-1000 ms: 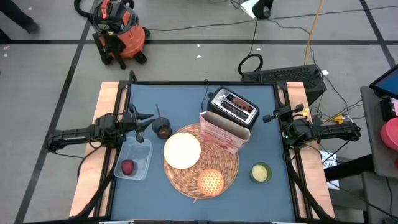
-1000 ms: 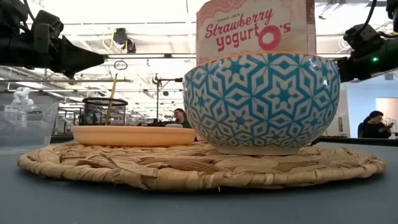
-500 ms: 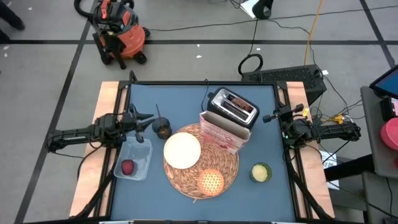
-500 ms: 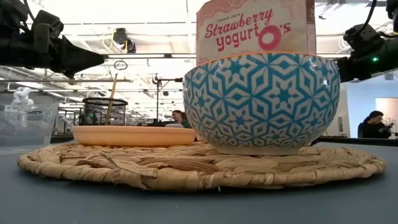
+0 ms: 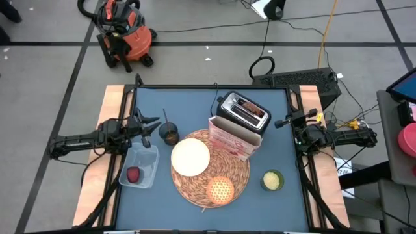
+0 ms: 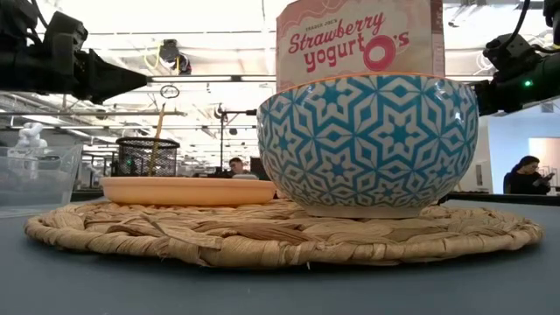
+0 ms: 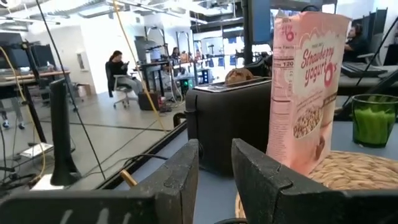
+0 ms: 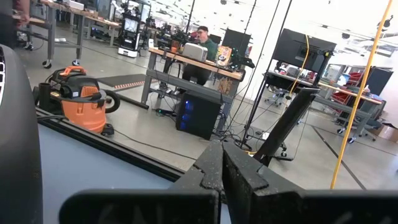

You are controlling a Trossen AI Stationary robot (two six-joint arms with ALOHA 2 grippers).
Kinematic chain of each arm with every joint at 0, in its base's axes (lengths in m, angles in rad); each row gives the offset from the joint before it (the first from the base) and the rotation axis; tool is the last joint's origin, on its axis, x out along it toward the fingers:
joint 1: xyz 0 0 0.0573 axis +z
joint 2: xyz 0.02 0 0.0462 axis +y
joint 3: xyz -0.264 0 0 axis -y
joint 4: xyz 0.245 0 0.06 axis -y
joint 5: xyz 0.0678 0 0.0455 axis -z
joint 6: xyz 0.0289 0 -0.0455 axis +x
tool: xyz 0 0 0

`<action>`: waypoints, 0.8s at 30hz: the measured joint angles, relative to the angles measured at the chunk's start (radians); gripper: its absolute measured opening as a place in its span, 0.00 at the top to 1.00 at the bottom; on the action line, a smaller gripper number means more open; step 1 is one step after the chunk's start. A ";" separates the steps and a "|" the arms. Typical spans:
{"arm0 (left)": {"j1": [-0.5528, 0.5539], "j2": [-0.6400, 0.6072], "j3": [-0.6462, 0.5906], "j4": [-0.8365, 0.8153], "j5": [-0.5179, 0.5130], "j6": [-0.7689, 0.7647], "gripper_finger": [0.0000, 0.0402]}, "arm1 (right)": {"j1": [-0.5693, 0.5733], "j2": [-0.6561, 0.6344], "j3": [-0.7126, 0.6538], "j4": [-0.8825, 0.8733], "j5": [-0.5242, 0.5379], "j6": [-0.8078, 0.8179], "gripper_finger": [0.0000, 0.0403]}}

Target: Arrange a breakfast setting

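High view shows the round woven straw placemat [image 5: 210,168] near the middle of the tabletop, toward its front edge, carrying the cream plate [image 5: 190,157], the small orange dish [image 5: 220,190] and the pink-white cereal box [image 5: 233,138]. The small dark-red fruit [image 5: 133,174] is not yet on the setting: it lies in the clear plastic tub [image 5: 140,166] by the tabletop's left edge. The left gripper [image 5: 150,125] hangs just behind that tub, jaws parted a little and holding nothing, with the dark cup [image 5: 170,135] and its wooden spoon [image 5: 165,119] just beside it toward the centre. The fruit therefore lies from these jaws toward the front edge, and being round it offers no long axis to line up with. The right gripper [image 5: 286,121] waits clenched and empty at the right edge, well apart, so the left arm is plainly nearer; my judgement is that it should swing frontward and descend into the tub.
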 joint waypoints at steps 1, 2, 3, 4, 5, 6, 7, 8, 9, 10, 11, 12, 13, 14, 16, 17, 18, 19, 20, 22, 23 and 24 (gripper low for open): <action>0.000 0.000 0.000 0.001 0.000 -0.004 0.74 | 0.000 0.000 0.000 0.000 0.000 0.000 1.00; 0.000 0.000 0.000 0.007 0.000 -0.007 0.74 | 0.000 0.000 0.000 0.000 0.000 0.000 1.00; 0.000 0.000 0.000 0.013 0.000 -0.011 0.74 | 0.000 0.000 0.000 0.000 0.000 0.000 1.00; 0.000 0.000 0.000 0.016 0.000 -0.014 0.74 | 0.000 0.000 0.000 0.000 0.000 0.000 1.00; 0.000 0.000 0.000 0.017 0.000 -0.015 0.74 | 0.000 0.000 0.000 0.000 0.000 0.000 1.00; 0.000 0.000 0.000 0.019 0.000 -0.014 0.74 | 0.000 0.000 0.000 0.000 0.000 0.000 1.00; 0.000 0.000 0.000 0.024 0.000 -0.007 0.74 | 0.000 0.000 0.000 0.000 0.000 0.000 1.00; 0.000 0.000 0.000 0.028 0.000 -0.001 0.74 | 0.000 0.000 0.000 0.000 0.000 0.000 1.00; 0.000 0.000 0.000 0.031 0.000 0.000 0.74 | 0.000 0.000 0.000 0.000 0.000 0.000 1.00; 0.000 0.000 0.000 0.033 0.000 -0.004 0.74 | 0.000 0.000 0.000 0.000 0.000 0.000 1.00; 0.000 0.000 0.000 0.037 0.000 -0.014 0.74 | 0.000 0.000 0.000 0.000 0.000 0.000 1.00; 0.000 0.000 0.000 0.038 0.000 -0.029 0.74 | 0.000 0.000 0.000 0.000 0.000 0.000 1.00; 0.000 0.000 0.000 0.038 0.000 -0.041 0.74 | 0.000 0.000 0.000 0.000 0.000 0.000 1.00; 0.000 0.000 0.000 0.037 0.000 -0.049 0.74 | 0.000 0.000 0.000 0.000 0.000 0.000 1.00; 0.000 0.000 0.000 0.038 0.000 -0.050 0.74 | 0.000 0.000 0.000 0.000 0.000 0.000 1.00; 0.000 0.000 0.000 0.038 0.000 -0.054 0.74 | 0.000 0.000 0.000 0.000 0.000 0.000 1.00; 0.000 0.000 0.000 0.038 0.000 -0.061 0.74 | 0.000 0.000 0.000 0.000 0.000 0.000 1.00; 0.000 0.000 0.000 0.038 0.000 -0.075 0.74 | 0.000 0.000 0.000 0.000 0.000 0.000 1.00; 0.000 0.000 0.000 0.039 -0.005 -0.097 0.74 | 0.000 0.000 0.000 0.000 0.000 0.000 1.00; 0.000 0.000 0.000 0.041 -0.030 -0.165 0.74 | 0.000 0.000 0.000 0.000 0.000 0.000 1.00; 0.000 0.000 0.000 0.041 -0.045 -0.208 0.74 | 0.000 0.000 0.000 0.000 0.000 0.000 1.00; 0.000 0.000 0.000 0.041 -0.056 -0.252 0.74 | 0.000 0.000 0.000 0.000 0.000 0.000 1.00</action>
